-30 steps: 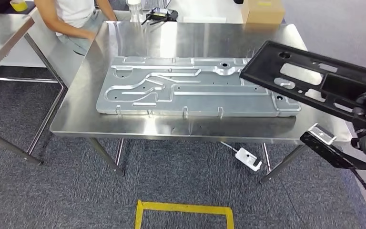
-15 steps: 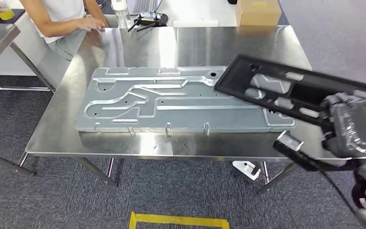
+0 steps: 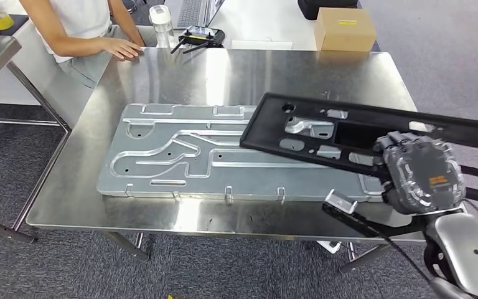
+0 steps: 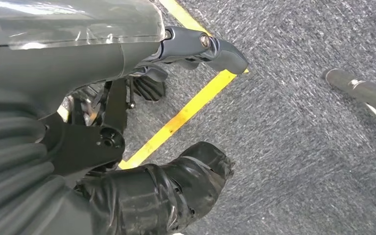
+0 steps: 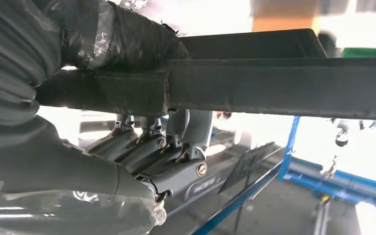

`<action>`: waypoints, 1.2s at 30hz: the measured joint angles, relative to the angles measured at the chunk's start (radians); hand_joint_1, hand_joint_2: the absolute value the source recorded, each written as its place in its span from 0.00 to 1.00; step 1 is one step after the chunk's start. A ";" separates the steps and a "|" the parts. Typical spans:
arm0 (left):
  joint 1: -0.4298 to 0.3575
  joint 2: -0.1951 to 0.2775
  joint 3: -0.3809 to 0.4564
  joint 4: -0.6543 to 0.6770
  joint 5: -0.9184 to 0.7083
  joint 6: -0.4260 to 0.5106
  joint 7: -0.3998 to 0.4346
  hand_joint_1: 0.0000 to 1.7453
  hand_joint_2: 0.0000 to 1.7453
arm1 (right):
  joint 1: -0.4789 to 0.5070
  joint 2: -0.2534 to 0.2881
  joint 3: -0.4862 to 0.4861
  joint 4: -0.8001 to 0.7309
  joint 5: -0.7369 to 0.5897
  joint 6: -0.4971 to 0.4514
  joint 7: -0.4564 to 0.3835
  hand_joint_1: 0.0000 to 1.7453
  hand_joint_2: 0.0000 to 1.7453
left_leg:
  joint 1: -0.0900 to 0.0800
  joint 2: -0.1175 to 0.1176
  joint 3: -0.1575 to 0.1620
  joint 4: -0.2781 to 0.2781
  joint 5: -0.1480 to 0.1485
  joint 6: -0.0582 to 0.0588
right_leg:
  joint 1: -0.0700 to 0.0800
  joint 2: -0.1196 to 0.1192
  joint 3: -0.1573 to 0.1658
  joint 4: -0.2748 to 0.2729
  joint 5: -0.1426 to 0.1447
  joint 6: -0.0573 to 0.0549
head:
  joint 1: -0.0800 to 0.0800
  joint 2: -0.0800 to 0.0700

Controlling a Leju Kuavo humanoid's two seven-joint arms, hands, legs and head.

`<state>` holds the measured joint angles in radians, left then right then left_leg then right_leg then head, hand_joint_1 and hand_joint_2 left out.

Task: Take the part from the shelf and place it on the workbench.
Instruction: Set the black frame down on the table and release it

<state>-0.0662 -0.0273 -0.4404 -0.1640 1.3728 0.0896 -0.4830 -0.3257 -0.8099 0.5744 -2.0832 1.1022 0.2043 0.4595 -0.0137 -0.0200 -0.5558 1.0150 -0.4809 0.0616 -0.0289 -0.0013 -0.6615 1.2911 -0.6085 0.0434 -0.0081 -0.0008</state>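
Since the earlier frame, the long black perforated plastic frame part [image 3: 348, 140] is carried further over the steel workbench [image 3: 236, 68], gripped firmly by the right hand [image 3: 420, 171], above the grooved aluminium plate [image 3: 180, 149] for placement.

We can't see where the right hand [image 3: 422, 171] meets the black part [image 3: 323, 128]: its back covers the fingers in head view. The part's right end runs off the pic edge. It also hides the right end of the metal plate [image 3: 174, 152] on the worktop [image 3: 236, 68]. In right wrist view the thumb [image 5: 122, 41] & fingers [image 5: 147, 147] clamp the part's bar, bkgd blown out & blurred. Person [image 3: 81, 25] cut off at the top edge. Left hand [image 4: 142, 191]: fingers partly out of frame.
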 joint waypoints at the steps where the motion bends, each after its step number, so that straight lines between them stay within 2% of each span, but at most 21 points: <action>1: 0.001 0.000 0.000 0.000 -0.001 0.000 0.001 0.00 1.00 | -0.002 0.005 0.010 0.000 0.002 0.000 -0.002 1.00 1.00 | 0.002 -0.002 0.011 0.003 -0.010 -0.003 | -0.002 0.000 -0.005 -0.033 0.037 0.003 | 0.000 0.000; 3: 0.003 0.001 -0.001 0.000 -0.006 -0.001 0.003 0.00 1.00 | -0.012 0.018 0.030 0.002 0.006 0.001 -0.005 1.00 1.00 | 0.007 -0.006 0.031 0.011 -0.035 -0.016 | -0.003 0.000 0.005 -0.139 0.134 0.010 | 0.001 0.000; 4: 0.002 0.002 -0.002 0.000 -0.008 -0.001 0.004 0.00 1.00 | -0.020 0.025 0.040 0.003 0.009 0.001 -0.007 1.00 1.00 | 0.008 -0.008 0.033 0.019 -0.044 -0.023 | -0.001 0.001 0.009 -0.184 0.157 0.008 | 0.005 0.000; 5: 0.000 0.003 -0.003 0.000 -0.009 -0.001 0.004 0.00 1.00 | -0.024 0.032 0.050 0.005 0.011 0.001 -0.010 1.00 1.00 | 0.008 -0.010 0.031 0.026 -0.051 -0.030 | 0.001 0.002 0.008 -0.202 0.168 0.001 | 0.007 0.000; 7: -0.001 0.006 -0.007 0.000 -0.011 -0.001 0.005 0.00 1.00 | -0.026 0.044 0.066 0.008 0.014 0.000 -0.015 1.00 1.00 | 0.006 -0.011 0.021 0.035 -0.061 -0.040 | 0.005 0.004 0.003 -0.208 0.157 -0.019 | 0.008 0.000; 8: -0.001 0.007 -0.008 0.000 -0.011 -0.001 0.006 0.00 1.00 | -0.025 0.049 0.073 0.010 0.014 0.000 -0.017 1.00 1.00 | 0.005 -0.010 0.017 0.033 -0.064 -0.042 | 0.004 0.005 0.001 -0.202 0.161 -0.026 | 0.006 0.000; 9: 0.001 0.008 -0.009 0.000 -0.012 -0.001 0.006 0.00 1.00 | -0.027 0.053 0.078 0.011 0.014 0.000 -0.018 1.00 1.00 | 0.004 -0.010 0.016 0.030 -0.066 -0.042 | 0.004 0.006 0.000 -0.203 0.159 -0.027 | 0.005 0.000; 16: -0.002 0.020 -0.021 0.000 -0.012 0.000 0.006 0.00 1.00 | -0.039 0.084 0.110 0.021 0.015 -0.002 -0.020 1.00 1.00 | 0.005 -0.009 0.037 0.002 -0.058 -0.037 | 0.004 0.009 0.005 -0.213 0.157 -0.033 | 0.002 0.000; 22: -0.002 0.021 -0.023 0.000 -0.012 0.000 0.008 0.00 1.00 | -0.043 0.098 0.132 0.031 0.015 -0.005 -0.022 1.00 1.00 | 0.006 -0.006 0.037 -0.002 -0.057 -0.038 | 0.007 0.008 0.013 -0.215 0.158 -0.038 | 0.003 0.000; 28: -0.002 0.024 -0.024 0.000 -0.009 -0.001 0.004 0.00 1.00 | -0.052 0.117 0.154 0.045 0.002 -0.007 -0.032 1.00 1.00 | 0.007 -0.005 0.040 -0.003 -0.055 -0.052 | 0.009 0.008 0.020 -0.219 0.162 -0.042 | 0.003 0.000; 36: -0.001 0.028 -0.025 0.000 -0.021 -0.016 0.004 0.00 1.00 | -0.100 0.129 0.166 0.111 -0.066 -0.017 -0.038 1.00 1.00 | 0.007 -0.005 0.040 -0.003 -0.053 -0.054 | 0.009 0.007 0.025 -0.226 0.166 -0.041 | 0.003 0.000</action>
<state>-0.0670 0.0005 -0.4653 -0.1637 1.3519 0.0740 -0.4790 -0.4259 -0.6804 0.7408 -1.9722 1.0361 0.1872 0.4212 -0.0068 -0.0252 -0.5158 1.0123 -0.5336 0.0074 -0.0196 0.0057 -0.6370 1.0651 -0.4423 0.0028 -0.0048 -0.0008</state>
